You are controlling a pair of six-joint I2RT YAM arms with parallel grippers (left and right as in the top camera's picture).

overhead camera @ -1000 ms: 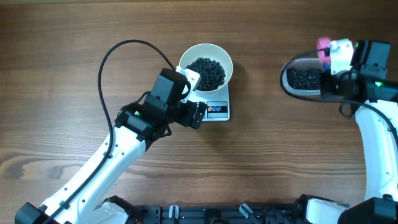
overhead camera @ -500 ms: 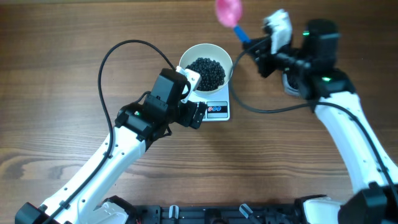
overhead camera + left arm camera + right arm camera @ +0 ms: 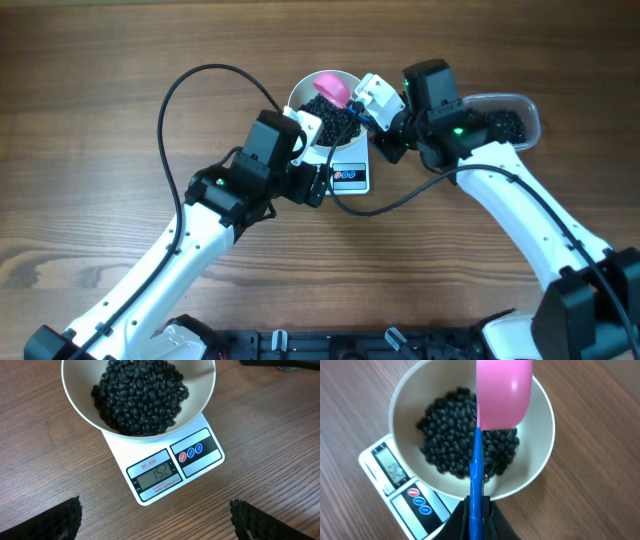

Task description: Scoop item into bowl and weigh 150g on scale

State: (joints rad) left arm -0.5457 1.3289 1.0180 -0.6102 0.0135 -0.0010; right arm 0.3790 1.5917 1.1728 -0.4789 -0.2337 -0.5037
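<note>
Right wrist: right gripper (image 3: 476,510) is clamping the scoop (image 3: 502,395) over the bowl (image 3: 542,460); left gripper (image 3: 160,522) is gaping empty; a bump risks skewing the scale (image 3: 200,455).

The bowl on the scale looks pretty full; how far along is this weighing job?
Mostly done: the bowl holds a heap of beans on the scale, whose display seems to read 152, just over target. In hand: the right fingers are shut on the blue handle of the pink scoop, over the bowl. The left fingers stand open, empty. Left: probably taking a few beans back out.
</note>
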